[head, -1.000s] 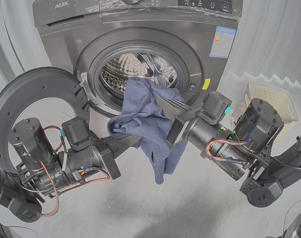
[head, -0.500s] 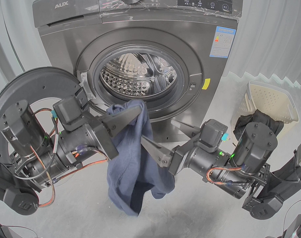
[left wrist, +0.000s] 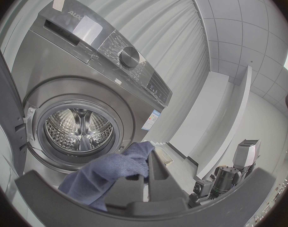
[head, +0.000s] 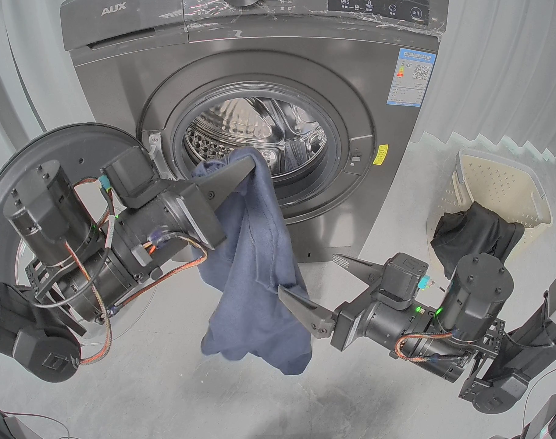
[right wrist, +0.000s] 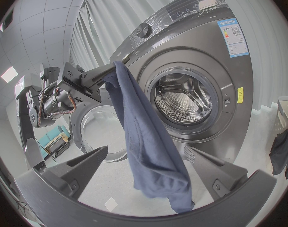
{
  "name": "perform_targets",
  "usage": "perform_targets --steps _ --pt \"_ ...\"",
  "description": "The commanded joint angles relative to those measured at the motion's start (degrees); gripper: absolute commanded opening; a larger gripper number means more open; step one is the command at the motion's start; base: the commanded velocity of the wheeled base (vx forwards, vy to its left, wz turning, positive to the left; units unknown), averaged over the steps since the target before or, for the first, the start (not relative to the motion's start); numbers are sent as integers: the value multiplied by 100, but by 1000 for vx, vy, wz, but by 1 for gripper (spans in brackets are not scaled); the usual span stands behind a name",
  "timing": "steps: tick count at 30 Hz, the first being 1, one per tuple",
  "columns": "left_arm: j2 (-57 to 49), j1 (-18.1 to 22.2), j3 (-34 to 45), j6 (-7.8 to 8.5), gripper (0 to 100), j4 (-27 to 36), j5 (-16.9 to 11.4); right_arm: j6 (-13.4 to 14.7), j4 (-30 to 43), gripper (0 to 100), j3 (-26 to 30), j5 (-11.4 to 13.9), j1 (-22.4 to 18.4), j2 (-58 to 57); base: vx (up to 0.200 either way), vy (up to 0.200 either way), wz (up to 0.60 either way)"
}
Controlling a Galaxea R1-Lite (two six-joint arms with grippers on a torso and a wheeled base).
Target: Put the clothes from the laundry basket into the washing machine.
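Blue knit garment hangs from the left pincer, which is clamped on its top edge at 7 o'clock of the grey front-loading washing machine's open drum. The right pincer, spread wide and empty, sits at the cloth's 4 o'clock. A blue-and-white label is at the door's 2 o'clock. Half a second ago the left pincer was lower and the right higher.

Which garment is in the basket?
The black cloth garment, draped over the cream plastic laundry basket's rim; the blue garment hangs from the left gripper.
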Motion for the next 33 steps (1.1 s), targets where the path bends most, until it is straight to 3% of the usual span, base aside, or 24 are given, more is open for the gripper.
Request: perform_targets --steps 1,20,33 --pt "7 67 -30 8 0 7 10 13 9 100 29 -8 -56 32 0 0 0" --pt "25 102 -117 17 0 15 10 -23 0 100 -568 0 -65 990 0 0 0" --pt "25 102 -109 26 0 7 124 -40 9 100 -1781 -8 -214 2001 0 0 0"
